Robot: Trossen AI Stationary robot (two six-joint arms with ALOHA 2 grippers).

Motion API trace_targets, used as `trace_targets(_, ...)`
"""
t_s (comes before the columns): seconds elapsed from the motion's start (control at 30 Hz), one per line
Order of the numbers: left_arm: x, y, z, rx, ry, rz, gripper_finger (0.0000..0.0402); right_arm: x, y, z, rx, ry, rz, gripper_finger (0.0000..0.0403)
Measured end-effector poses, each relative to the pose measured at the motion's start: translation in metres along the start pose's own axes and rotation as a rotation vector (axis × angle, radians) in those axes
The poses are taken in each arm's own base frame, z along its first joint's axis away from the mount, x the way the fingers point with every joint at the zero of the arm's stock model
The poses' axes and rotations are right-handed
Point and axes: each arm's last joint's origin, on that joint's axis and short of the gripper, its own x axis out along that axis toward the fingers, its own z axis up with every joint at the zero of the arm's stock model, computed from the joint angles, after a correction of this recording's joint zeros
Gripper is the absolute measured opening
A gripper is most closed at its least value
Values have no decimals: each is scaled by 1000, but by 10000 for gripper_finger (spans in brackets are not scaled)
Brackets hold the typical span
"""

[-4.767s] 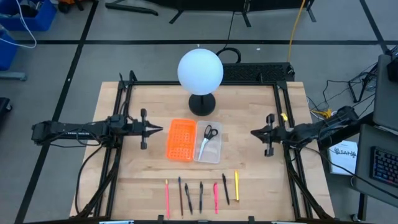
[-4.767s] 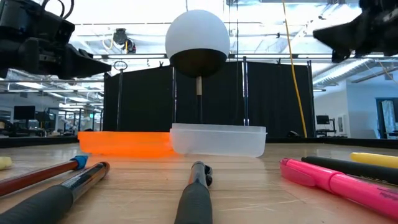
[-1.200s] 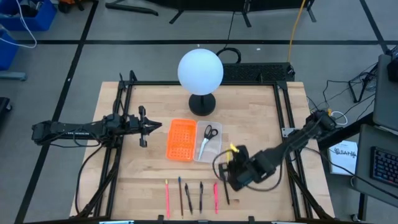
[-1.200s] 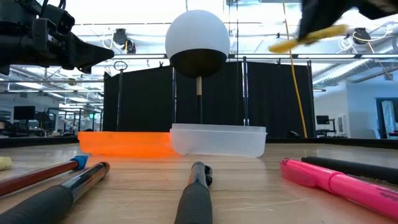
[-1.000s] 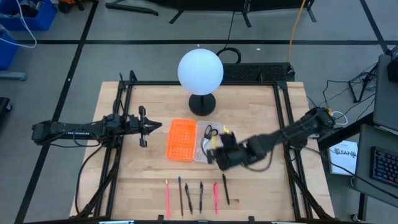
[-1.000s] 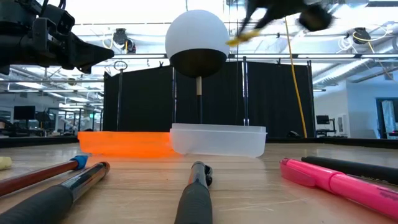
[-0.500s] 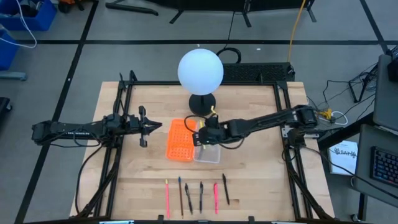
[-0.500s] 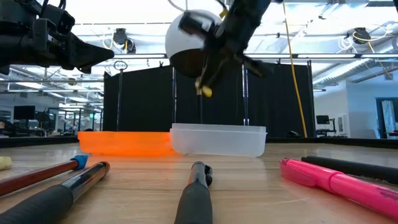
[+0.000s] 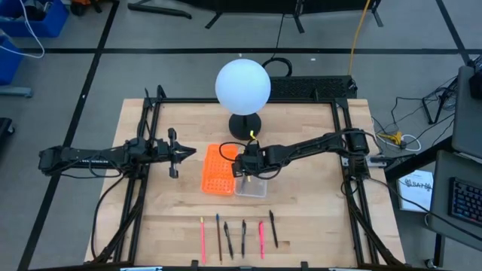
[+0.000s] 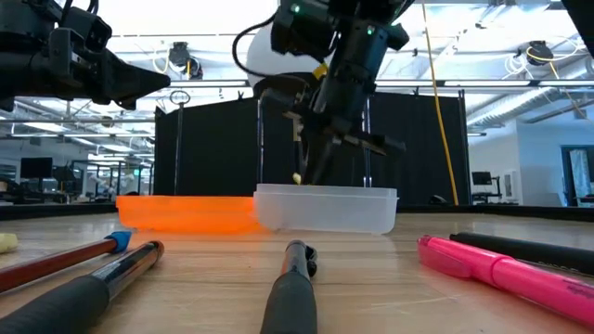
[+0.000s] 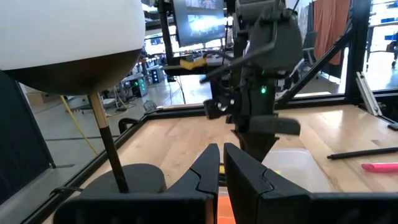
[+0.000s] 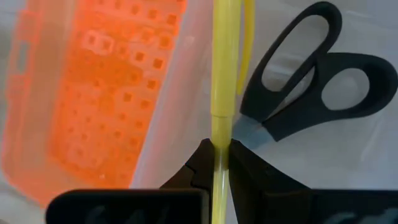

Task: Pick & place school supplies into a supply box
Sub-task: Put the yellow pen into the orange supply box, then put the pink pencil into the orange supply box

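Observation:
The supply box lies mid-table: its orange grid half (image 9: 218,170) sits beside the clear tray (image 9: 257,186). Black-handled scissors (image 12: 308,81) lie in the tray. My right gripper (image 9: 248,164) hovers over the tray, shut on a yellow pen (image 12: 224,74). Several pens and pencils (image 9: 242,236) lie in a row by the near edge. My left gripper (image 9: 193,155) waits left of the box, above the table, with its fingers shut. My right gripper pinches the yellow pen's shaft (image 12: 219,148) between its two fingers, coming from above. The pen runs on past the fingertips along them. It is lifted and steeply tilted, with its lower end (image 10: 297,176) at about the height of the tray's rim.
A white globe lamp (image 9: 242,85) stands on a dark base (image 9: 245,125) just beyond the box. A black frame rail (image 9: 147,135) borders the table. Bare wood lies to the right of the tray (image 9: 309,196).
My right gripper has carried the yellow pen from the table's near right toward the far left, to above the clear tray, and has come down. The pen has tipped from nearly level to steep, one end pointing down at the tray.

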Motion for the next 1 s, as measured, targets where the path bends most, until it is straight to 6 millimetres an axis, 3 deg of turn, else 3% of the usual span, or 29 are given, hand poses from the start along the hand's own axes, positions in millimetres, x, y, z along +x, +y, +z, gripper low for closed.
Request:
trace_targets(0.47,0,0,0,0,1,0,33,21,-27,-9,71,30,-15,21)
trace_targets(0.67,0,0,0,-1,1,0,33,20,-25,-8,18,24,15,78)
trace_targets(0.87,0,0,-1,-1,7,0,33,-14,-20,-2,1,7,88,131)
trace_targets(1.0,0,0,-1,-1,8,0,33,-50,-19,0,-87,-41,147,147)
